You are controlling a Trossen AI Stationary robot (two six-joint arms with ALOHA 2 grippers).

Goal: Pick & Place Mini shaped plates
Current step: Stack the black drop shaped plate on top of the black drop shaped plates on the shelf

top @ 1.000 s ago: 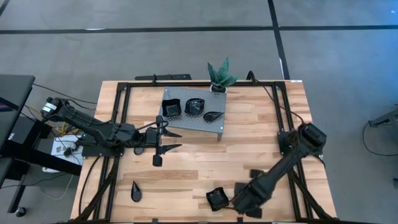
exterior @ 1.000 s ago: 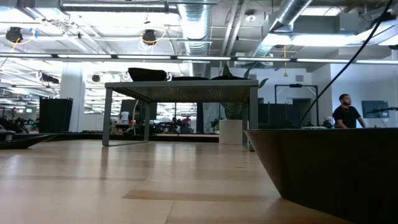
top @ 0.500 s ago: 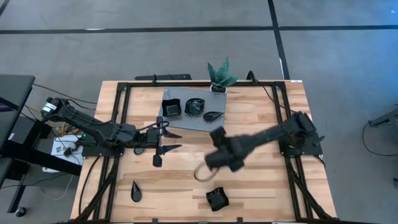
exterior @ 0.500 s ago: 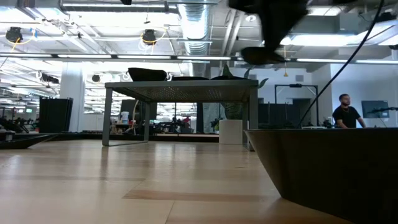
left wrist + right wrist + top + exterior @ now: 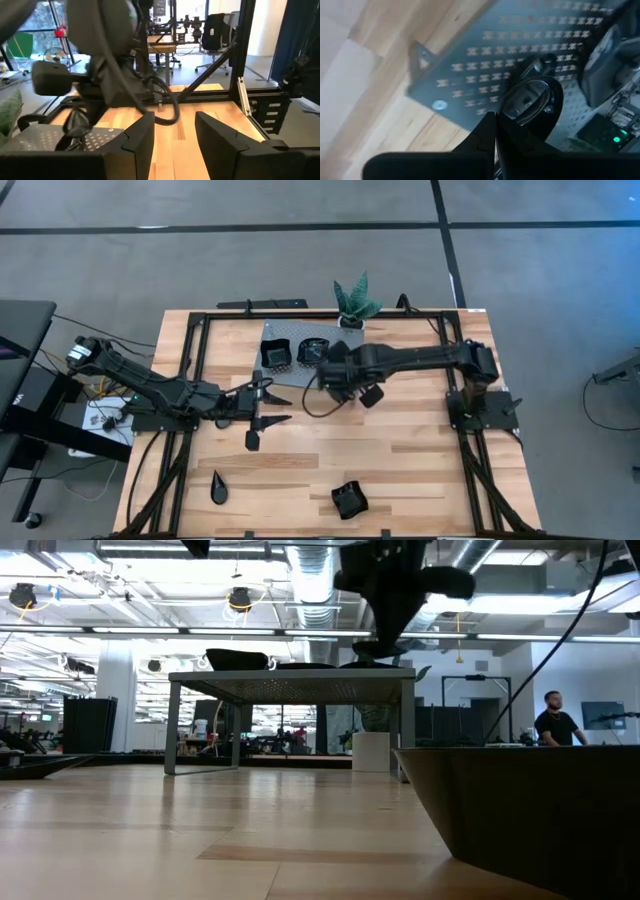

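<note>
My right gripper (image 5: 338,370) reaches over the grey perforated stand (image 5: 300,377) and is shut on a glossy black mini plate (image 5: 532,102), roundish with one pointed end. A square plate (image 5: 277,355) and a round plate (image 5: 313,350) lie on the stand; my right arm hides the stand's right part. Another square plate (image 5: 349,499) and a teardrop plate (image 5: 218,485) lie on the wooden table near its near edge. My left gripper (image 5: 280,407) hovers open, in front of the stand's near left corner, touching nothing. My right gripper pinches the plate's rim (image 5: 512,107) between its two fingers, coming from above and pointing down. The plate hangs below the fingers, just above the stand's top (image 5: 290,671); whether it touches the stand I cannot tell.
A green potted plant (image 5: 353,302) stands at the stand's far right corner. Black frame rails (image 5: 190,360) run along the table's sides. A cable loops below my right wrist (image 5: 318,405). A person (image 5: 556,720) sits far behind the table.
My right gripper has risen from the table's near edge, beside the square plate there, and swung toward the far edge until it is over the stand, carrying the plate lifted clear. The square plate near the near edge has stayed put.
</note>
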